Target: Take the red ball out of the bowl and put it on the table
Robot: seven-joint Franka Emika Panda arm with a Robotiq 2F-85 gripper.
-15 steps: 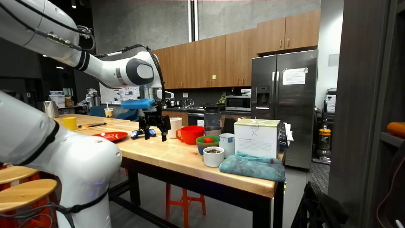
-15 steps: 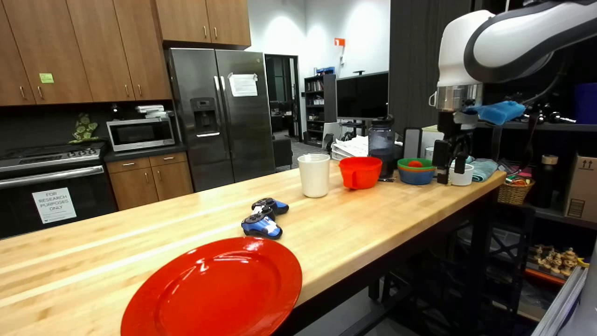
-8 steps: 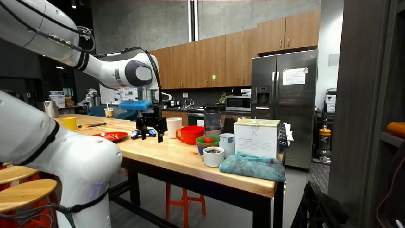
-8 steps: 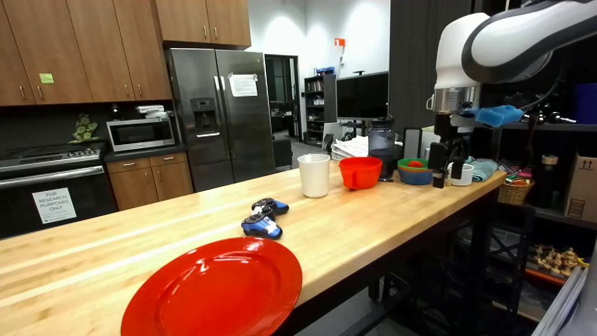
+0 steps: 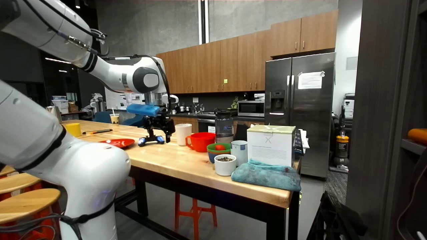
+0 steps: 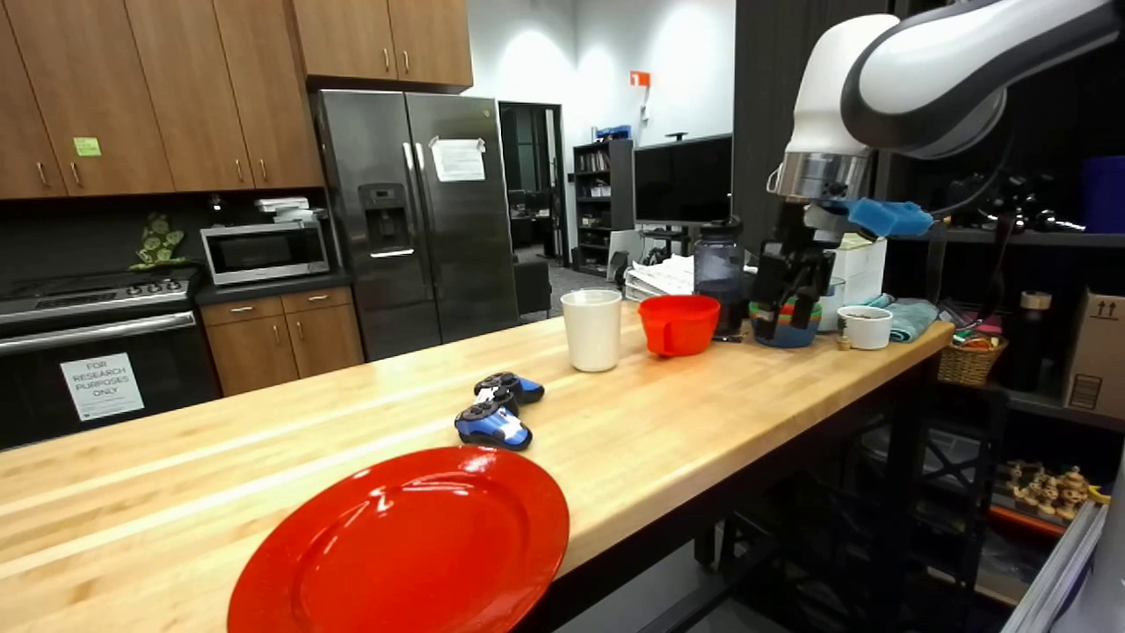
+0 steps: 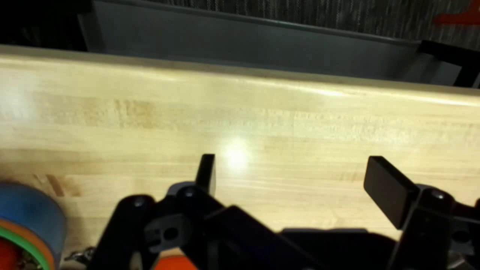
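The red ball (image 5: 220, 147) sits in a stack of small bowls (image 5: 215, 157), green inside and blue outside, on the wooden table (image 5: 166, 161). The stack (image 7: 33, 210) and part of the ball (image 7: 6, 255) show at the wrist view's lower left, outside the jaws. A red bowl with a handle (image 5: 202, 142) stands beside the stack; a sliver of it (image 7: 174, 263) shows in the wrist view. My gripper (image 7: 290, 165) is open and empty above the table, tilted. In an exterior view the gripper (image 6: 782, 322) covers the ball and part of the stack (image 6: 795, 337).
A white cup of dark bits (image 5: 225, 165), a grey-white mug (image 5: 239, 152), a box (image 5: 270, 146) and a teal towel (image 5: 267, 176) stand near the stack. A dark bottle (image 5: 224, 128), a white cup (image 6: 591, 330), a game controller (image 6: 497, 413) and a red plate (image 6: 404, 545) are also there.
My gripper has tilted and risen a little. It has shifted left in both exterior views, and now covers the ball in one of them. The bowls and ball have not moved.
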